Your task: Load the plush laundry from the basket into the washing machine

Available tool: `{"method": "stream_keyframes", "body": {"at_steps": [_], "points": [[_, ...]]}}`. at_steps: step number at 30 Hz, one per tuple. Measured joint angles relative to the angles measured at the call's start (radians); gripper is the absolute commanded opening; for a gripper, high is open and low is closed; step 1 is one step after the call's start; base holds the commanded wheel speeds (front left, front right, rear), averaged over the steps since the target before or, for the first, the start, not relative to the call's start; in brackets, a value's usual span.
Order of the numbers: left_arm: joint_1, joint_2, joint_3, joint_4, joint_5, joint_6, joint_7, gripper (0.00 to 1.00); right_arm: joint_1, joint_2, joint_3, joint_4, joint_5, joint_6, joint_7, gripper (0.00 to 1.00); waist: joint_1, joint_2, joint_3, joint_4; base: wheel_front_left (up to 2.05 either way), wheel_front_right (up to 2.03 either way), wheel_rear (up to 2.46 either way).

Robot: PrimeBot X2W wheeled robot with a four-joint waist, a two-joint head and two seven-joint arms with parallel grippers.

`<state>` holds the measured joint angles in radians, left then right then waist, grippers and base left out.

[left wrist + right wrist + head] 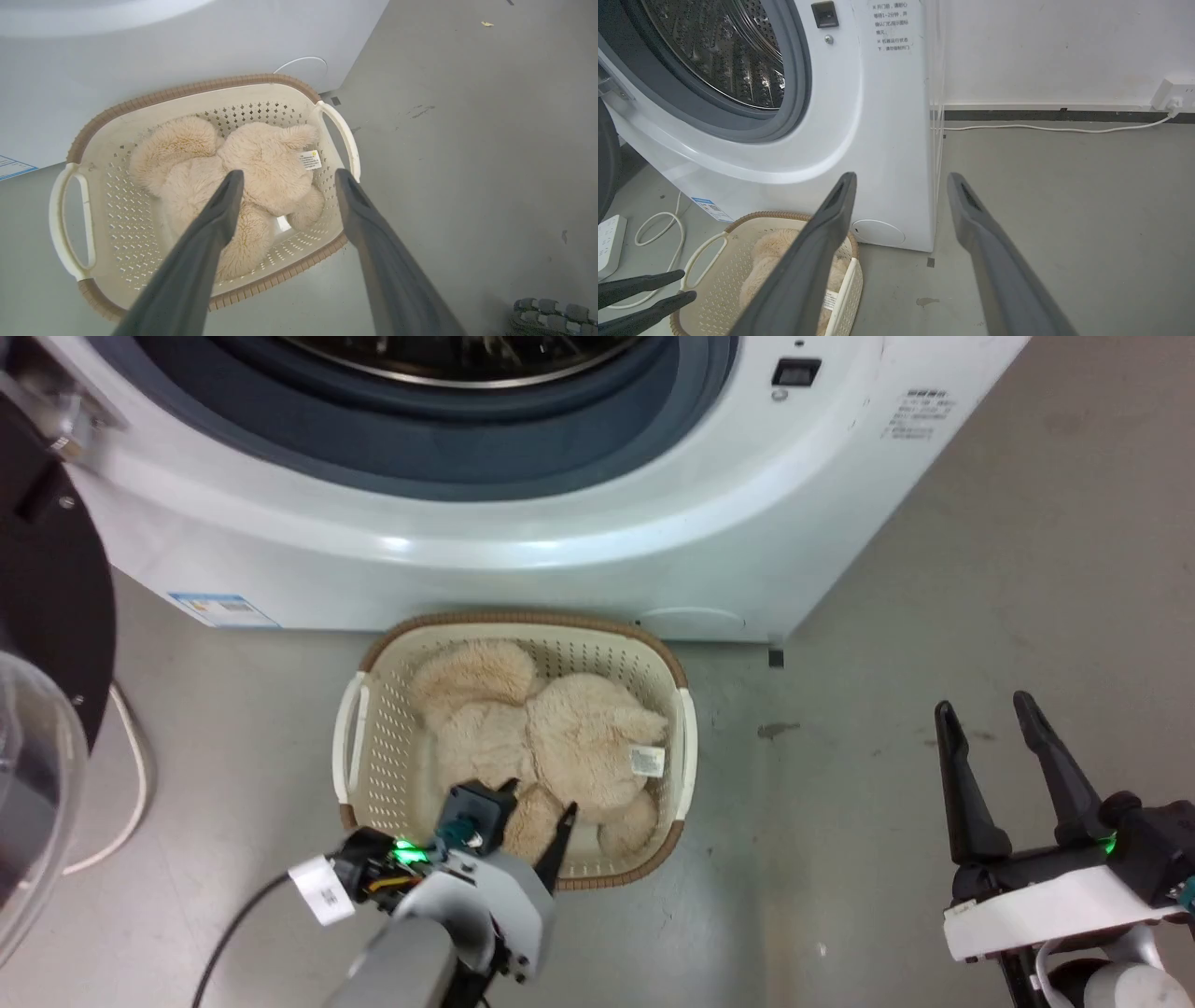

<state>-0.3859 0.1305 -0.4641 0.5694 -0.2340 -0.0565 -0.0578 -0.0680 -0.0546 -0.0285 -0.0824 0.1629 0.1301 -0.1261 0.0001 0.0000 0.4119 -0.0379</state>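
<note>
Left wrist view: plush laundry (pixel 266 161) below left pincer (pixel 286 179).

on the washing machine (pixel 878 140) front, right of its door opening, a small grey chinese notice (pixel 891 25) includes "1~2"; the rest is too fine to read. a blue-and-white sticker (pixel 224 609) low on that front at the left and the white tag (pixel 309 160) on the plush toy (pixel 261 163) carry unreadable print.
</note>
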Motion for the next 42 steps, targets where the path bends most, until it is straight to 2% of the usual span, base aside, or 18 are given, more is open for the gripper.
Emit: {"method": "stream_keyframes", "body": {"at_steps": [10, 26, 42], "points": [[-0.118, 0.040, -0.020, 0.156, -0.090, 0.001, -0.023, 1.00, -0.010, 0.000, 0.007, -0.017, 0.037, 0.000, -0.018, 1.00, 0.0000, 0.0000, 0.083, -0.016, 0.00, 0.00, 0.00], [-0.286, 0.067, -0.109, 0.332, -0.195, 0.001, -0.033, 1.00, -0.038, 0.000, 0.024, -0.046, 0.085, 0.000, -0.054, 1.00, 0.0000, 0.0000, 0.233, -0.031, 0.00, 0.00, 0.00], [-0.519, 0.165, -0.255, 0.498, -0.227, 0.014, -0.053, 1.00, -0.080, 0.000, 0.042, -0.065, 0.173, 0.000, -0.086, 1.00, 0.0000, 0.0000, 0.398, -0.073, 0.00, 0.00, 0.00]]}}
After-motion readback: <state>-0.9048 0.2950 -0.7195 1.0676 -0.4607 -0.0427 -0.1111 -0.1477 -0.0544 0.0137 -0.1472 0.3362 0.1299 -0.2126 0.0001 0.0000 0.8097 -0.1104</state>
